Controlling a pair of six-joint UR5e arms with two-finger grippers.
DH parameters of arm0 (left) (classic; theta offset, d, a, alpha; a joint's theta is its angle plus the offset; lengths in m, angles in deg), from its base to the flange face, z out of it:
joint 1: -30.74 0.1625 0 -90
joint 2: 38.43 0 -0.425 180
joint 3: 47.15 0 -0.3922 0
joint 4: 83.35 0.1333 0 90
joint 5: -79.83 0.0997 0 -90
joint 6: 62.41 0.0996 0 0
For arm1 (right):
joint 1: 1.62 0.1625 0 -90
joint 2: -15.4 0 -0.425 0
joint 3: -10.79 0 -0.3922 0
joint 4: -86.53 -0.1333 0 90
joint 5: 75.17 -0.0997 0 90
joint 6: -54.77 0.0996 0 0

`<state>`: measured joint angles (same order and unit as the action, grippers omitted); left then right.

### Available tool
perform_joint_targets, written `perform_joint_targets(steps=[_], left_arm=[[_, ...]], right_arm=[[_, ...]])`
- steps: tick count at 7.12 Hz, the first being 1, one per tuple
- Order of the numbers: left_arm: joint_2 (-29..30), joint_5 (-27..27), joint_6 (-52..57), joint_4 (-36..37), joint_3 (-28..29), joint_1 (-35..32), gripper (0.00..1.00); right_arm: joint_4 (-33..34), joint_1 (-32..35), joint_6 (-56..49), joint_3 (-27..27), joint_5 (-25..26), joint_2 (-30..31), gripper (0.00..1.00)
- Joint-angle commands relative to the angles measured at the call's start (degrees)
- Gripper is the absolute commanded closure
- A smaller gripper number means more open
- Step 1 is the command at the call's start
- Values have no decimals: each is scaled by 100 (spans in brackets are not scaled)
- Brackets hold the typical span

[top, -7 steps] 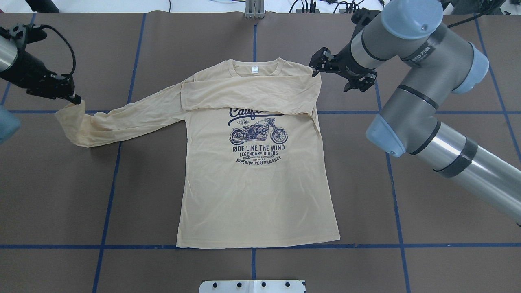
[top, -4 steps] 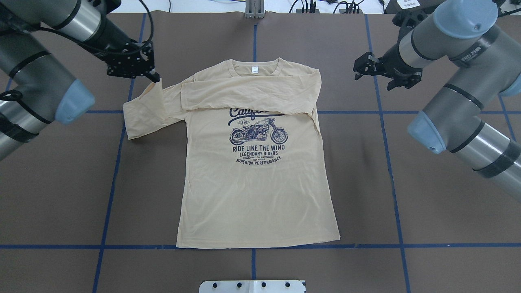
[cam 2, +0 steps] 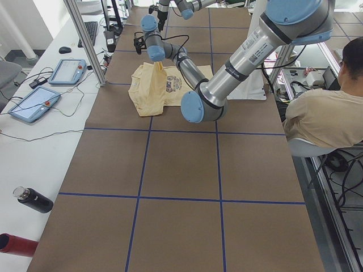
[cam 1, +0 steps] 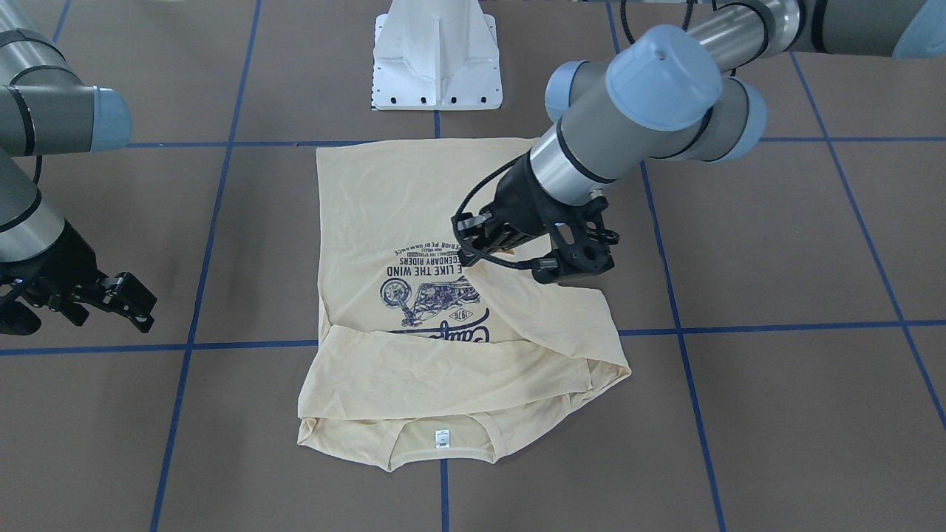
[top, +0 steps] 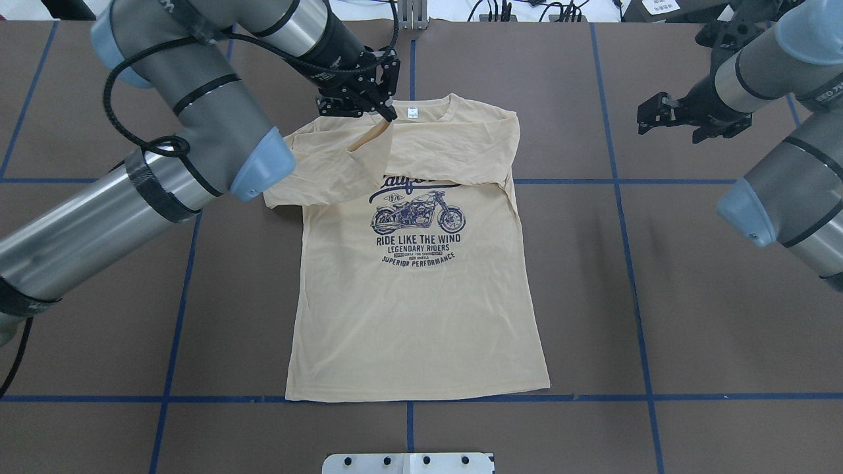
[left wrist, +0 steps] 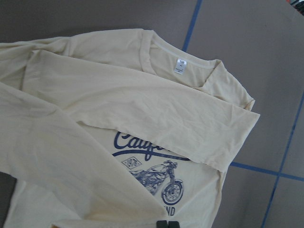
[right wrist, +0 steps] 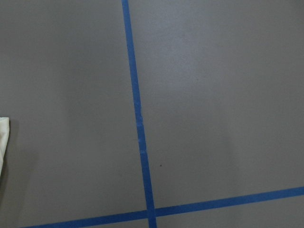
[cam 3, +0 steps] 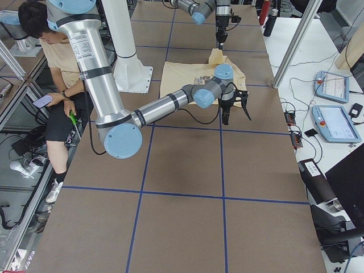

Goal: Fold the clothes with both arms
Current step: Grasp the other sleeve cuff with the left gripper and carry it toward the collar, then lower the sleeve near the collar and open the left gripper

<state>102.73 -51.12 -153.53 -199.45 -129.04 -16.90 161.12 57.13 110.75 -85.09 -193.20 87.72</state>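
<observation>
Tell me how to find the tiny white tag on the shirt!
Look on the brown table for the cream-yellow T-shirt lying on it. Follow it past the motorcycle print to the collar. The tag is the only white patch, just inside it.

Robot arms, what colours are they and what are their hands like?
Left arm and right arm are round silver-and-grey tubes with light blue joint caps. A black cable loops along the left. Left gripper and right gripper are black two-finger claws.

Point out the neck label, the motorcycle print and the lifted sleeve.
neck label (top: 412, 112), overhead view, centre of the white tag.
motorcycle print (top: 418, 212), overhead view, the bike's engine.
lifted sleeve (cam 1: 558, 318), front-facing view, middle of the draped fabric.
</observation>
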Motion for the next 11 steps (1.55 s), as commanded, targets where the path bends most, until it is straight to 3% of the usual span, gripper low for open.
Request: perform_joint_targets(steps=[1, 5, 6, 7, 8, 10, 11], left_arm=[[577, 683, -405, -621, 794, 377, 100], [896, 1449, -731, -1150, 1438, 905, 100], [913, 1458, -749, -1273, 1535, 967, 72], [1018, 1650, -1184, -1536, 1728, 1133, 70], [1132, 1913, -1293, -1625, 1869, 1230, 53], [1098, 1889, -1303, -1617, 1783, 1188, 48], [863, 1854, -1242, -1556, 1460, 1118, 49]], right_arm=[[3, 32, -113, 52, 26, 28, 0], [3, 49, -131, 52, 18, 168, 0], [3, 102, -418, 52, 9, 264, 0], [3, 137, -508, 43, 0, 309, 0], [3, 137, -509, 43, 0, 318, 0], [3, 120, -457, -18, -9, 344, 0], [3, 111, -378, -114, -9, 353, 0]])
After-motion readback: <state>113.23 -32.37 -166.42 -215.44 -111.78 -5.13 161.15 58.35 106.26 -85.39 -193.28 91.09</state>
